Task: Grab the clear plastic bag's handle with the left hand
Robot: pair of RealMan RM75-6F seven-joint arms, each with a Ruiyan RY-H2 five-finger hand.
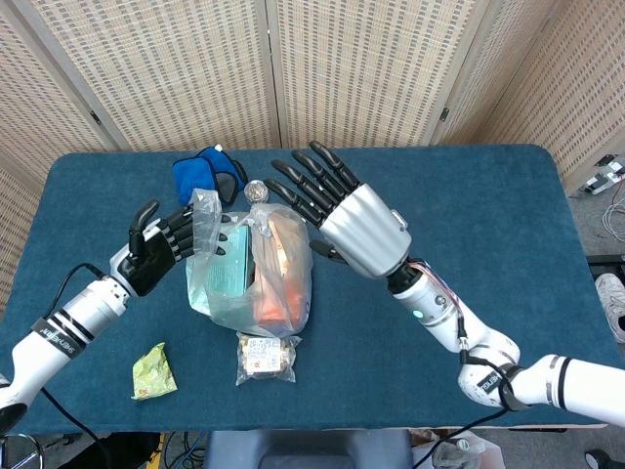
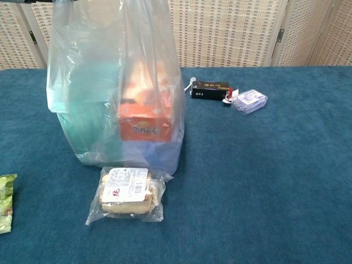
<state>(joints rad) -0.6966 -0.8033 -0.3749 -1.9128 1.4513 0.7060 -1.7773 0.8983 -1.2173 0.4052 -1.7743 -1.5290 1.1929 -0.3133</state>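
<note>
The clear plastic bag [image 1: 254, 269] stands mid-table with a teal box [image 2: 82, 118] and an orange box [image 2: 144, 124] inside; in the chest view the bag [image 2: 159, 66] fills the left half. Its handle [image 1: 204, 207] sticks up at the bag's upper left. My left hand [image 1: 161, 249] is right beside it, fingers reaching against the handle strip and thumb raised apart; I see no closed grip. My right hand [image 1: 332, 210] hovers at the bag's upper right, fingers spread wide, holding nothing. Neither hand's body shows in the chest view.
A wrapped snack [image 1: 266, 357] lies just in front of the bag, and a green packet [image 1: 154, 371] sits front left. Behind the bag are a blue pouch [image 1: 208, 176] and a small silver object [image 1: 256, 191]. A black box [image 2: 209, 89] and a clear case [image 2: 249, 100] lie further right.
</note>
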